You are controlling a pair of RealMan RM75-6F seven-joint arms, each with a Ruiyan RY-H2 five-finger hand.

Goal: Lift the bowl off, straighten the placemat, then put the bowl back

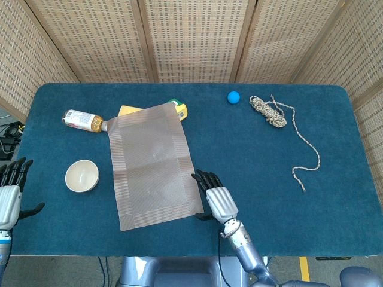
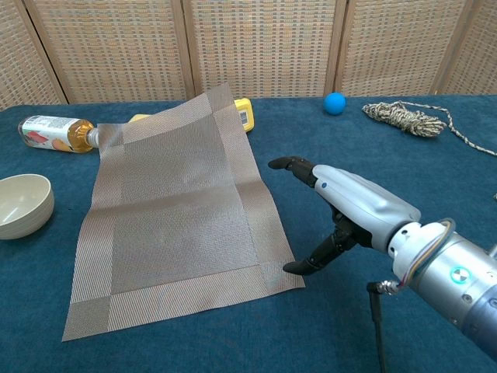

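A grey woven placemat (image 1: 154, 162) (image 2: 180, 210) lies askew on the blue table, its far corner resting over a yellow object and a bottle. The cream bowl (image 1: 81, 176) (image 2: 22, 205) sits off the mat, to its left. My right hand (image 1: 215, 197) (image 2: 347, 204) hovers flat and open beside the mat's near right corner, thumb tip close to the mat's edge; contact cannot be told. My left hand (image 1: 9, 194) is open at the table's left edge, away from the bowl.
A plastic bottle (image 1: 82, 120) (image 2: 56, 131) lies at the mat's far left corner. A yellow object (image 1: 180, 109) (image 2: 244, 113) sits under the far edge. A blue ball (image 1: 233, 97) (image 2: 335, 102) and a coiled rope (image 1: 274, 113) (image 2: 410, 119) lie at the back right.
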